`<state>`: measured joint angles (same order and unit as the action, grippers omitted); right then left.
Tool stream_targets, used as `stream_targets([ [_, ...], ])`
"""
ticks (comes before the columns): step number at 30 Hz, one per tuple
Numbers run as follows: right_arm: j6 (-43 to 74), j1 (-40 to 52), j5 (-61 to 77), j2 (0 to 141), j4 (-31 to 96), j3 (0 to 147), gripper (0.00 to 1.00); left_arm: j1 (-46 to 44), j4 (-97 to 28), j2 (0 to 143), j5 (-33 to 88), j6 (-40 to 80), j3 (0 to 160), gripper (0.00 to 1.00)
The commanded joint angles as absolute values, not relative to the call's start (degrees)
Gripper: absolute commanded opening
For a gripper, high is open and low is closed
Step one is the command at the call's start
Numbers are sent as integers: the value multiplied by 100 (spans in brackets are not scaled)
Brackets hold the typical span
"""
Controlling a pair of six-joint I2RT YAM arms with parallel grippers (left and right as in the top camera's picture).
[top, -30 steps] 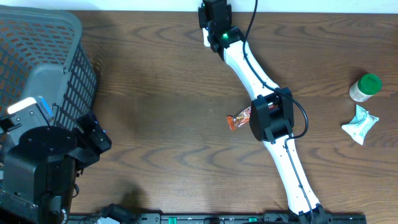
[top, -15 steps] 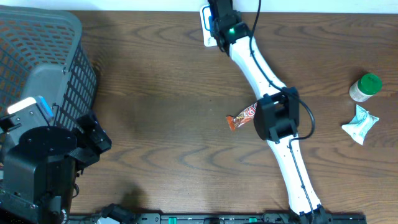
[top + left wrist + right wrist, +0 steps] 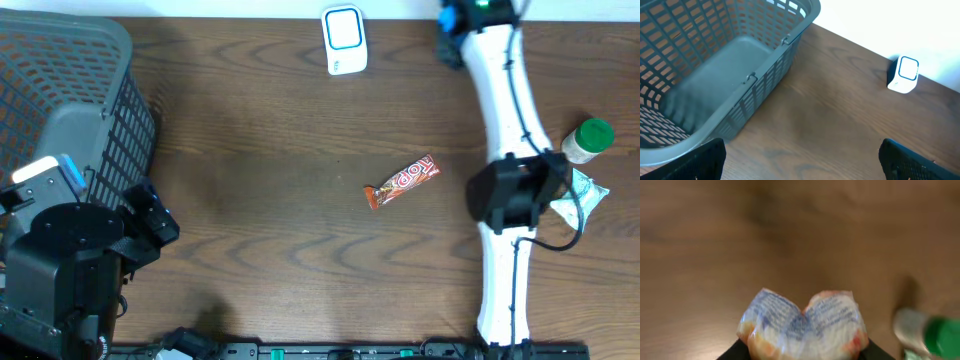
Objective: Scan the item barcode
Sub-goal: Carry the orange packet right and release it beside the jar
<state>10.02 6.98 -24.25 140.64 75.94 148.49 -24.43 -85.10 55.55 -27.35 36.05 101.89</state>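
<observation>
The gray plastic basket [image 3: 100, 60] fills the upper left of the overhead frame. The left wrist view looks straight into it, past its slotted walls [image 3: 765, 85] down to a smooth gray floor. The black left arm [image 3: 70, 260] sits at the lower left, partly over the basket's near side. The left fingers [image 3: 695, 160] show at the two bottom corners of their own view, spread wide and released, with only tabletop [image 3: 250, 200] between them.

The packet [image 3: 802, 325] sits at the lower middle of the right wrist frame, grasped between the right fingers [image 3: 735, 354], whose dark tips show at either side of it along the bottom edge. It is a crinkled, glossy wrapper, pale with blue print across two puffed lobes and an orange-red tint at its edges. The view is too blurred to read the print. Behind it is blurred brown tabletop, and a green-capped bottle [image 3: 927, 332] lies at the lower right.

From overhead, the white right arm [image 3: 505, 110] reaches to the top edge, right of the white, blue-outlined barcode scanner [image 3: 343, 38]. The packet cannot be made out there. A red candy bar [image 3: 402, 183] lies at mid-frame. The bottle [image 3: 587, 140] and a white-green pouch [image 3: 590, 195] sit at the right.
</observation>
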Motion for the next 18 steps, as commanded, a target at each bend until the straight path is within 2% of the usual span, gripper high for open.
stream_targets([
  [1, 1247, 154, -2495, 14285, 8042, 14831, 36, -2416, -8525, 5572, -2790, 3629, 10221, 98],
  [10, 1476, -989, -2075, 14383, 8348, 14722, 35, -2416, -8525, 5572, -2790, 3629, 10221, 98],
  [18, 1479, -1562, -1896, 14385, 7614, 13738, 36, -2416, -8525, 5572, -2790, 3629, 10221, 98],
])
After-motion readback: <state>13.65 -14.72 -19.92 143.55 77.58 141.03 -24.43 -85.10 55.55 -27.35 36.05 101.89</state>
